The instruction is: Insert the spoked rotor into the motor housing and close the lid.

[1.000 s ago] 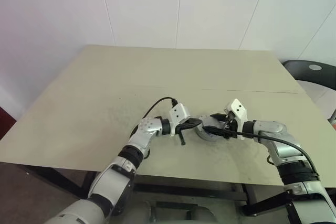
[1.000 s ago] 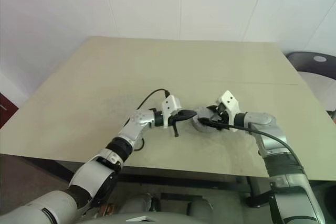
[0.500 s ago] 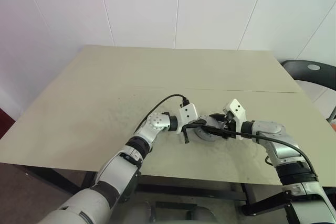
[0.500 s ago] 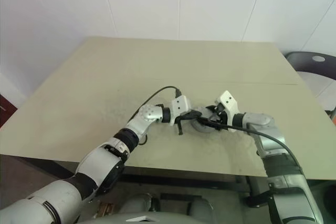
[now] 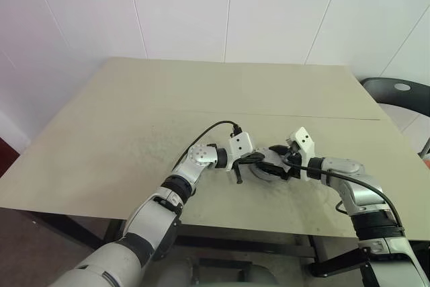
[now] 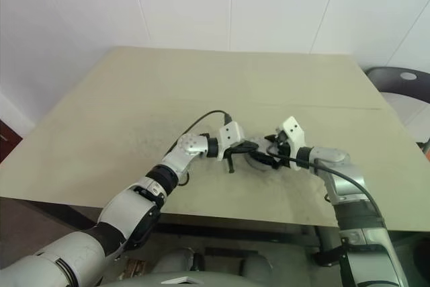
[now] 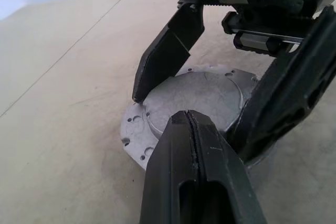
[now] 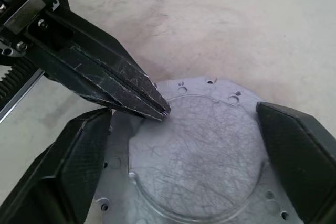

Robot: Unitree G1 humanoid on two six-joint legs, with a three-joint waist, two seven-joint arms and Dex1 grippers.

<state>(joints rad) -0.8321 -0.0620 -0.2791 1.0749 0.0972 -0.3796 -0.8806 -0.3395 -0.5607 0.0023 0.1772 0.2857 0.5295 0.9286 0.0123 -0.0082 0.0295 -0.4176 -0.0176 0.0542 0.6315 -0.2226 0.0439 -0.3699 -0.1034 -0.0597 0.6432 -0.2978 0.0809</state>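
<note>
Lid point(image 8: 199, 150) lies flat on desk point(image 5: 134, 126), near front edge. L gripper point(image 8: 157, 109) jaws shut, empty, tip at lid's rim. R gripper point(image 7: 210, 77) jaws wide open, straddling lid, not gripping it

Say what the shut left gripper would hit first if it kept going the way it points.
Probably the lid: the left gripper has its tip at the raised grey disc's edge, between the right gripper's open fingers.
</note>
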